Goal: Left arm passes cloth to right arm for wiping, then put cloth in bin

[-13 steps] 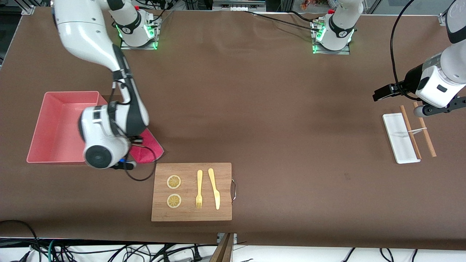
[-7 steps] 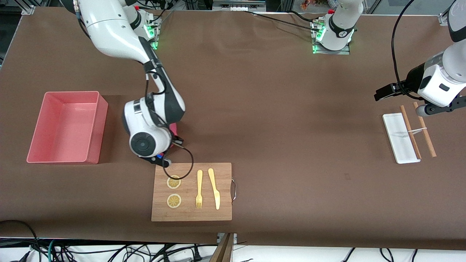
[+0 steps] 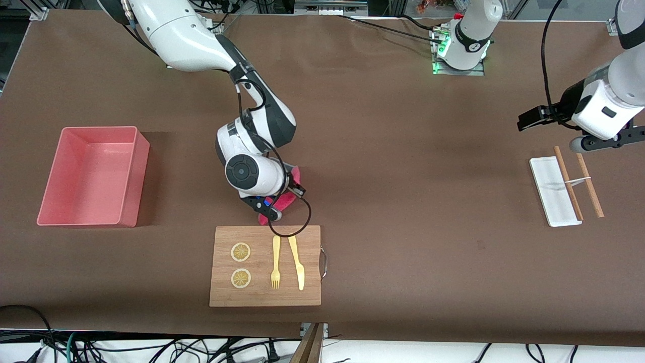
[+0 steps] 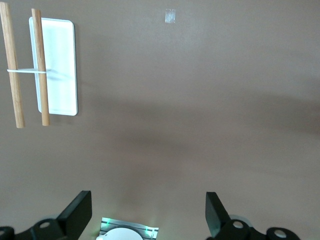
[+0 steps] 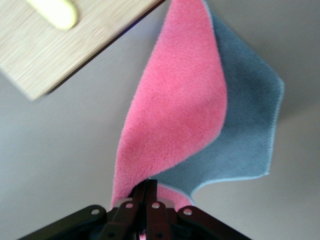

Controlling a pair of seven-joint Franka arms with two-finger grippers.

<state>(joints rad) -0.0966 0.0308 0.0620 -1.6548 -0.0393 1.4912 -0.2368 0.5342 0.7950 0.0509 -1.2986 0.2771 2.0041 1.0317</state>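
Observation:
My right gripper (image 3: 278, 200) is shut on one end of the magenta-pink cloth (image 3: 288, 194), low over the table just beside the farther edge of the cutting board. In the right wrist view the jaws (image 5: 151, 189) pinch the cloth (image 5: 175, 110), which fans out pink with its grey reverse side showing. The salmon-pink bin (image 3: 136, 176) stands empty toward the right arm's end of the table. My left gripper (image 3: 602, 143) waits open and empty over the left arm's end; its fingers (image 4: 76, 216) stand wide apart.
The wooden cutting board (image 3: 312, 262) holds two lemon slices, a yellow fork and a yellow knife; its corner shows in the right wrist view (image 5: 65, 50). A white tray (image 3: 552, 191) and two joined wooden rods (image 3: 589, 184) lie below the left gripper.
My right gripper has carried the cloth along the table from beside the bin toward the left arm's end, past the board's farther edge. The left gripper has drifted slightly.

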